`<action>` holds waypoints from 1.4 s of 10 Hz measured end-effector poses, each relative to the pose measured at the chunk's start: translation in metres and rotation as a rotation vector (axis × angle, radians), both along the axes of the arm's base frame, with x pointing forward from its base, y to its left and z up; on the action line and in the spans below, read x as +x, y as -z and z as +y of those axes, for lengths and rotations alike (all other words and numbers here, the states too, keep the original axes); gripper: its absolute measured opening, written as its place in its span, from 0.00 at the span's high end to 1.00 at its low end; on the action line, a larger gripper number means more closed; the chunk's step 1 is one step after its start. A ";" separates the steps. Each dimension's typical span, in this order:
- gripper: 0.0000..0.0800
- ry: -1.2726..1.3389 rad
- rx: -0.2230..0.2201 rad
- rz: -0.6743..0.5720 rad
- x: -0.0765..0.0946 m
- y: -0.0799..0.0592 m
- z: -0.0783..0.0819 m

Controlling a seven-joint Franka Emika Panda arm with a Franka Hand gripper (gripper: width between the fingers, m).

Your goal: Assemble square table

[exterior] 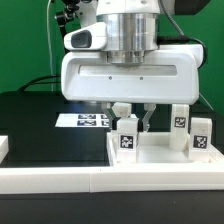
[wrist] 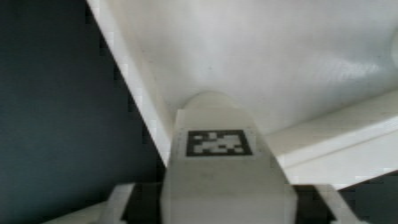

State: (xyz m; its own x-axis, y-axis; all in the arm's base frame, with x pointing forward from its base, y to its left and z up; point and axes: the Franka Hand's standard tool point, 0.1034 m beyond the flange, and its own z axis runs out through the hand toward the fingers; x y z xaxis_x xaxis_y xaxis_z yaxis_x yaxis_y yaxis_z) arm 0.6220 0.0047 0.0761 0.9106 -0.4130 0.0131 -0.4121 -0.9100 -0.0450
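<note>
The square table's top (exterior: 160, 152) is a white tray with a raised rim, lying at the exterior view's right. A white block leg (exterior: 126, 136) with a black-and-white tag stands at its near left corner. My gripper (exterior: 133, 118) comes straight down over this leg. In the wrist view the same leg (wrist: 217, 142) fills the gap between my fingers (wrist: 143, 203), and both dark pads lie against its sides. Behind it the table top (wrist: 267, 60) shows as a pale surface. Two more legs (exterior: 180, 126) (exterior: 201, 136) stand upright on the top's right side.
The marker board (exterior: 85, 120) lies flat on the black table (exterior: 30, 120) just left of the gripper. A white rail (exterior: 60, 182) runs along the front edge. A small white piece (exterior: 3, 148) shows at the far left.
</note>
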 end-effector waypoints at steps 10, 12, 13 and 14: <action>0.64 0.869 0.093 0.014 0.001 0.000 0.000; 0.64 1.049 0.115 0.029 0.001 0.000 0.001; 0.64 1.100 0.117 0.034 0.001 0.000 0.002; 0.64 1.158 0.120 0.035 0.001 0.000 0.002</action>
State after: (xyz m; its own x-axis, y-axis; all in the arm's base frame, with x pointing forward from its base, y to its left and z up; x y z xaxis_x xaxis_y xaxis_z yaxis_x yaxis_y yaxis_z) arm 0.6234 0.0067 0.0756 -0.0128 -0.9949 -0.1004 -0.9968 0.0206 -0.0774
